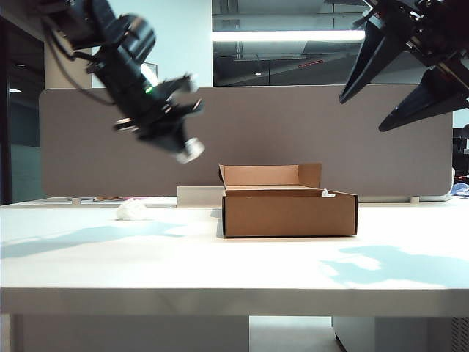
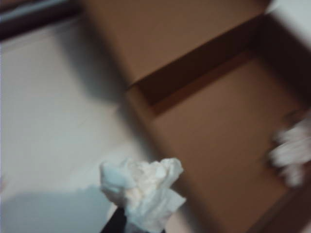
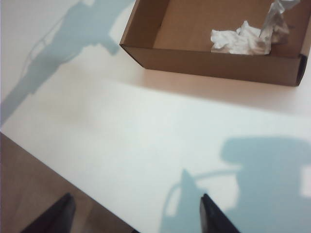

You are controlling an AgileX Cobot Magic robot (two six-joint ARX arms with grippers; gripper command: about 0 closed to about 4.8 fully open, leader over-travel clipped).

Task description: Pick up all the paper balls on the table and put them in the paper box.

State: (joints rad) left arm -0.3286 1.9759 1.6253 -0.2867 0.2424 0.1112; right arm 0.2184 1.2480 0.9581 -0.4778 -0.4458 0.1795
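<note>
Right now, nearest us, the table (image 1: 234, 271) front is bare, and further in sits the paper box (image 1: 290, 213) at centre, w/ at least two paper balls in the box (image 3: 240, 40) already at its right end. Our left gripper (image 1: 183, 143) hangs in the air up left of the box, fingers closed tight on a held paper ball (image 2: 143, 191); in the left wrist view that wad sits just outside the box's near wall, over table, not yet over the cardboard floor. Risk no. 1, in our judgement: let go too soon and it drops on the table beside the box or bounces off the wall. Risk no. 2: the wad is light and only pinched at one edge, so a fast swing could shake it loose. Our right gripper (image 1: 399, 84) waits high up on the right, jaws spread wide, nothing in them. Farthest back, a loose paper ball (image 1: 132, 211) lies on the table left of the box, near the grey divider (image 1: 95, 147); it's directly below the left arm's route, so a low pass could knock it away.
</note>
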